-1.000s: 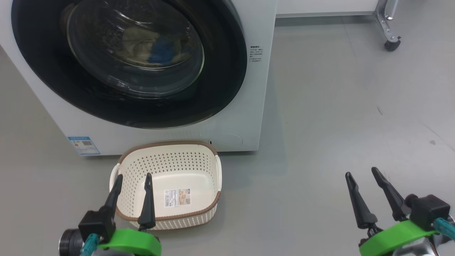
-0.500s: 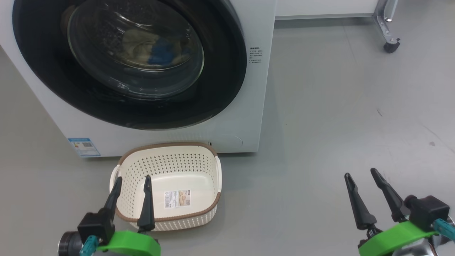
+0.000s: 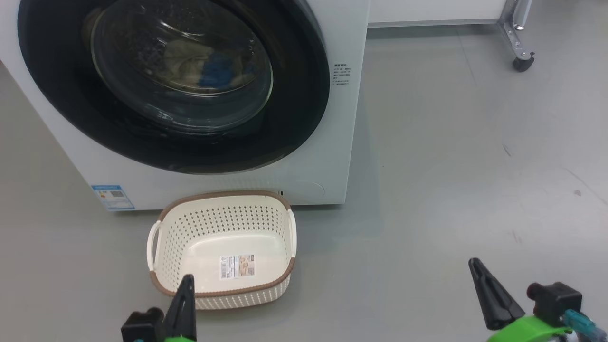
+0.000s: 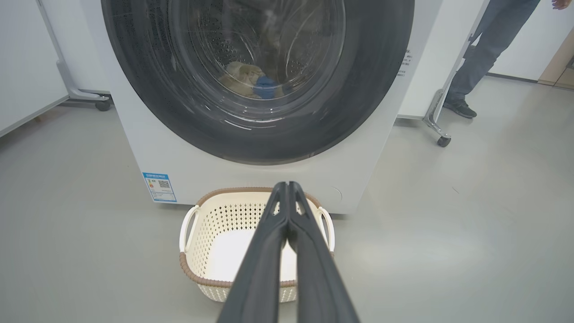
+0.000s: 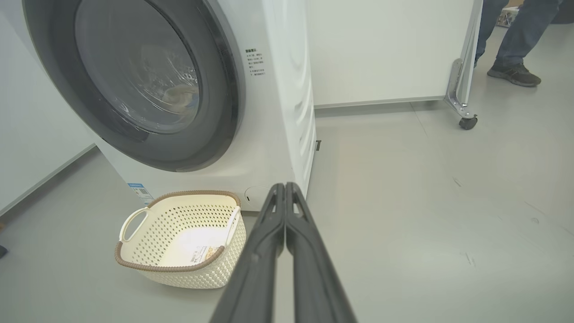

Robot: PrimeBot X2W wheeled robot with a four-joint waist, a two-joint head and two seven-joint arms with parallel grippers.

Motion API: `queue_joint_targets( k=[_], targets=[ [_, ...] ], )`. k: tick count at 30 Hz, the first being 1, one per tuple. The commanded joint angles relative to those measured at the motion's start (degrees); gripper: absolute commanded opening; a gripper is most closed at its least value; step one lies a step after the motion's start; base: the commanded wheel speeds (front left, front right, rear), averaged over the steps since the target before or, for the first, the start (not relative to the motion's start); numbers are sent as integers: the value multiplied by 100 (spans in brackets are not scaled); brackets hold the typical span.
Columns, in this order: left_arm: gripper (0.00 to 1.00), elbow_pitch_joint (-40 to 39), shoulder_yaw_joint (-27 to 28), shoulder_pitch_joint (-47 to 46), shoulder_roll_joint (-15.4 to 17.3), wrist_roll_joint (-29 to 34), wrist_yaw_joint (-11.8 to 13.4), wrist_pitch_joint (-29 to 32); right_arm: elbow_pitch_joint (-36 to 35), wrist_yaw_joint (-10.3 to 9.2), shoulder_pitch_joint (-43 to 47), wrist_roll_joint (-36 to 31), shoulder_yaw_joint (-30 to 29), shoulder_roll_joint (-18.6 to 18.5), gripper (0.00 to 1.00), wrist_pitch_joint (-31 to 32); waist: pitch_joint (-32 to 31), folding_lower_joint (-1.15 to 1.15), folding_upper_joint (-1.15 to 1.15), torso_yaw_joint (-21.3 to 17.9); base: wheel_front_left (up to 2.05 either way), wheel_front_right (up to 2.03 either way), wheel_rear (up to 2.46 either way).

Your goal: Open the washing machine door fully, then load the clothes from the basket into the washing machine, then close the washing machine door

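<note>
- We see the washing machine door (image 3: 299,85) shut, facing us; the clothes (image 3: 199,64) lie behind its glass.
- The basket (image 3: 223,194) sits upright just before the washing machine (image 3: 332,156), long axis seemingly along its front.
- Left gripper (image 4: 285,187) and right gripper (image 5: 283,186) are pinched together, holding nothing.

Washing machine door (image 3: 180,80) shut, bars way inside. Basket (image 3: 223,194) just before it, open-topped. Floor (image 3: 451,166) to right open.

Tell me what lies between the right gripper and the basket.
Bare grey floor separates the right gripper from the basket, with nothing on it, as the head view shows.
</note>
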Motion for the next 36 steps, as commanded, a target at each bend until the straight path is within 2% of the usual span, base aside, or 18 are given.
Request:
queue_joint_targets(
  k=[1,36],
  targets=[
    [0,87,-14,67,-15,-7,-1,2,93,0,41,8,9,11,0,3,0,0,0,0,0,0,0],
    [0,58,656,-94,-114,-2180,-261,559,319,-6,-398,2500,3,-130,0,305,11,0,0,63,0,0,0]
  ],
)
